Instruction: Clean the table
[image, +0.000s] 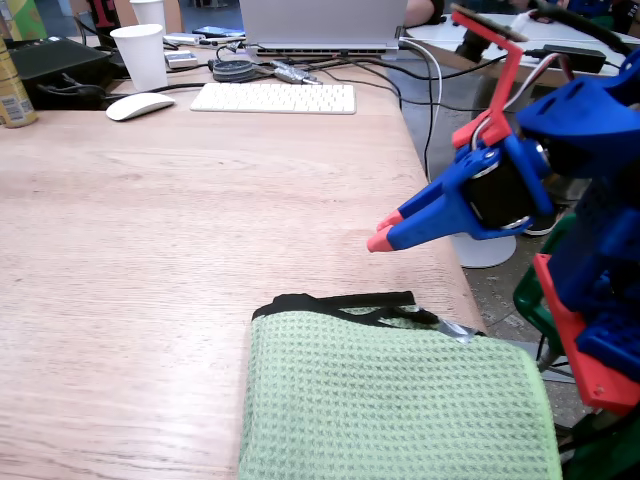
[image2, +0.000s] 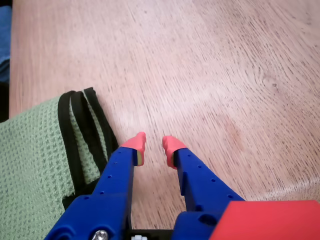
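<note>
My blue hand (image2: 153, 145) hung narrowly parted, empty, beside the green waffle-weave cloth (image: 390, 400) on the pale oak table (image: 180, 230), so I figured widen, then pinch its black hem.

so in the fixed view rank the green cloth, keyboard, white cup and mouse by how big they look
1. green cloth, though it lies nearest the camera
2. keyboard
3. white cup
4. mouse, close to the cup, so unsure
</note>
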